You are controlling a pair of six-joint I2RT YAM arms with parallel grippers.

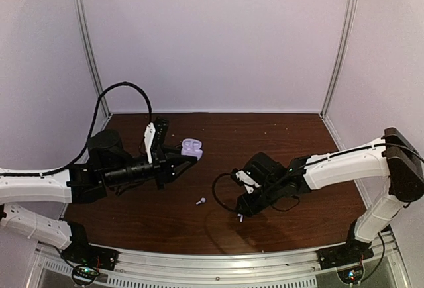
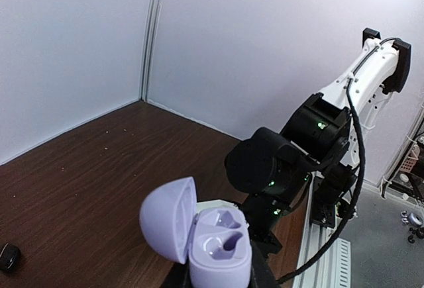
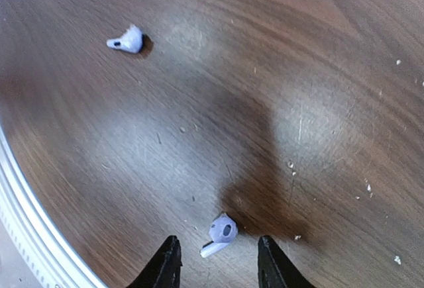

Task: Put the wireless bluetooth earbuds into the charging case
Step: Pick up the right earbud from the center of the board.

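End effector on the right (image 3: pixel 218 239) hangs low, spread around one white earbud (image 3: pixel 222 232).

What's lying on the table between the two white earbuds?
Nothing, just bare wood between the near earbud and the far earbud, as the right wrist view shows.

It's a lab booth (white panels (image 1: pixel 218 36), aluminium posts (image 1: pixel 89 43)).

Dark, scratched wooden table (image 3: pixel 311 69), one white earbud (image 3: pixel 220 234) and a second white earbud (image 3: pixel 127 39) well apart on it.
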